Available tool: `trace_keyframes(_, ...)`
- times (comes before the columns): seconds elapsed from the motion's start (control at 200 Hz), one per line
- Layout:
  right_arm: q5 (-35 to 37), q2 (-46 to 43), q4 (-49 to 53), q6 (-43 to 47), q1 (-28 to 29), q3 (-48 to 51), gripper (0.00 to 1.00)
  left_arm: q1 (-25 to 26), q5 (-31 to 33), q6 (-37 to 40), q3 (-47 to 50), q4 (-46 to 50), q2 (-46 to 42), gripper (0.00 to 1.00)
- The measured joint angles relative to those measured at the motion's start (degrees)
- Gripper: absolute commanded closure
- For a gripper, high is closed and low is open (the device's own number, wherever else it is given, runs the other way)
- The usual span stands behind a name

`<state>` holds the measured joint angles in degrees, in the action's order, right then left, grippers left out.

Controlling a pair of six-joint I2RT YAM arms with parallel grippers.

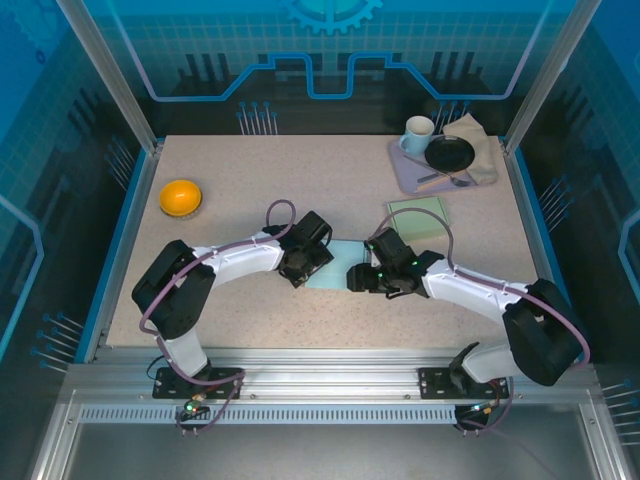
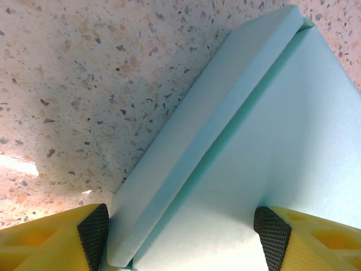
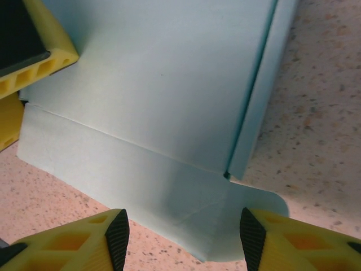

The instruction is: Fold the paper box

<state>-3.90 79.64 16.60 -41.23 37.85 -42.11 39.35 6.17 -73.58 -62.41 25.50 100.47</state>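
Observation:
The paper box (image 1: 330,268) is a pale blue sheet lying flat on the speckled table between both grippers. In the left wrist view one long side wall (image 2: 197,141) is folded over along the base panel (image 2: 282,147). My left gripper (image 2: 182,237) stands open over that edge, one pad (image 2: 93,237) outside the wall and the other resting on the panel. In the right wrist view a creased end flap (image 3: 169,186) with a rounded tab (image 3: 259,200) lies flat on the table. My right gripper (image 3: 184,240) is open just short of that flap. A left finger (image 3: 34,51) shows at the top left.
An orange bowl (image 1: 181,196) sits at the left of the table. At the back right a tray (image 1: 405,170) carries a mug (image 1: 418,133), a black plate (image 1: 449,153) and a beige cloth (image 1: 478,145). A green box (image 1: 418,216) lies just behind the right arm.

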Motion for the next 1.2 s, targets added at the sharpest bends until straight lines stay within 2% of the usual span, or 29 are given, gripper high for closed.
trace_keyframes(0.36,-0.66,0.74,-0.63,-1.22,0.00,0.11,0.40,0.00,0.02,0.02,0.00,-0.35,0.11,0.26)
trace_keyframes(0.535,-1.20,0.74,-1.70,-1.31,-0.02,1.16,0.43,0.00,0.02,0.02,0.00,-0.35,0.11,0.26)
trace_keyframes(0.63,-2.10,0.74,-2.69,-1.86,-0.02,1.79,0.49,0.00,0.02,0.02,0.00,-0.35,0.13,0.27)
trace_keyframes(1.2,-1.29,0.74,-2.25,-0.59,-0.02,1.90,0.57,0.00,0.02,0.04,-0.02,-0.50,0.33,0.27)
